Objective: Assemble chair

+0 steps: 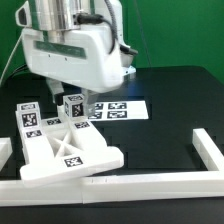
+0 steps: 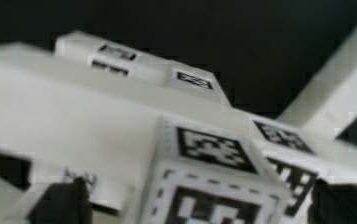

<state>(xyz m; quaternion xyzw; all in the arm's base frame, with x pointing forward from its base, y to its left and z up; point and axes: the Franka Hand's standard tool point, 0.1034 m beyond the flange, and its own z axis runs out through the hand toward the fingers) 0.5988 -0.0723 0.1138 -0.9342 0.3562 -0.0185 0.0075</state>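
Observation:
A chunky white chair part, a flat slotted frame (image 1: pixel 62 150) with marker tags, lies on the black table at the front of the exterior view's left. A small tagged white block (image 1: pixel 73 108) stands upright at its far edge. My gripper (image 1: pixel 73 100) hangs straight over this block, with a finger on each side. In the wrist view the tagged block (image 2: pixel 219 185) sits between the dark fingers (image 2: pixel 54 203). A gap shows between one finger and the block, so the jaws stand open around it. The frame (image 2: pixel 86 100) spreads out behind it.
The marker board (image 1: pixel 118 110) lies flat just behind the block. A long plain white border rail (image 1: pixel 130 183) runs along the front and turns up the exterior view's right (image 1: pixel 207 150). The robot's white body (image 1: pixel 75 50) fills the top.

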